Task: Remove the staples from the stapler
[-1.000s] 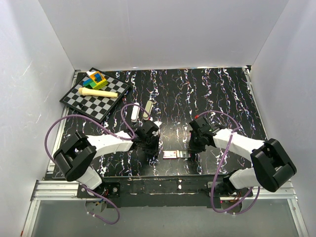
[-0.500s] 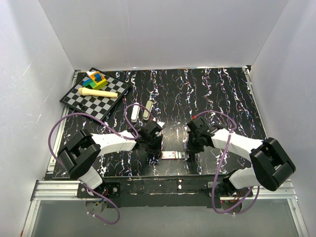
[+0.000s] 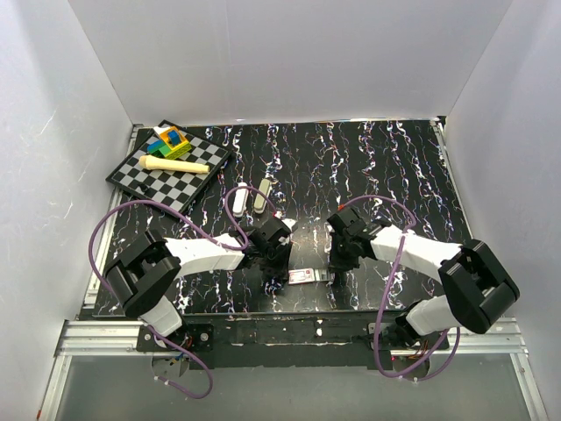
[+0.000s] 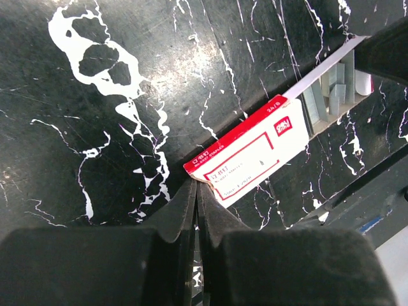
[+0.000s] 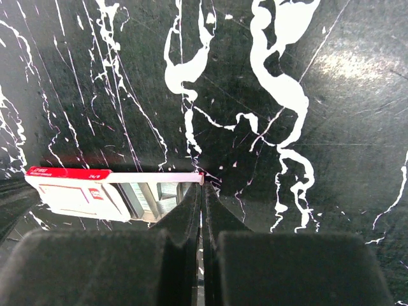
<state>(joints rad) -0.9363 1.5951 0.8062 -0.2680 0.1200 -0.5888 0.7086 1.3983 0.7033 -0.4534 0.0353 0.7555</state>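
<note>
Two slim bars lie side by side at mid-table: the white stapler [image 3: 239, 202] and a greyer bar [image 3: 261, 195]. Near the front edge lies a red-and-white staple box [image 3: 302, 277] with its inner tray [image 3: 323, 275] slid out to the right. The tray holds staple strips [image 5: 156, 194]. My left gripper [image 3: 279, 267] is shut, and its tips [image 4: 196, 186] touch the box's left corner [image 4: 248, 156]. My right gripper [image 3: 336, 267] is shut, and its tips [image 5: 202, 186] touch the tray's right end. Both grippers are well in front of the stapler.
A chessboard [image 3: 145, 180] sits at the back left with coloured blocks [image 3: 169, 140] and a cream cylinder [image 3: 173, 164] on it. The table's front edge and metal rail [image 3: 263, 329] run just in front of the box. White walls enclose the table.
Both grippers have closed in on the staple box, the left moving right and the right moving left. The box has shifted slightly left.
</note>
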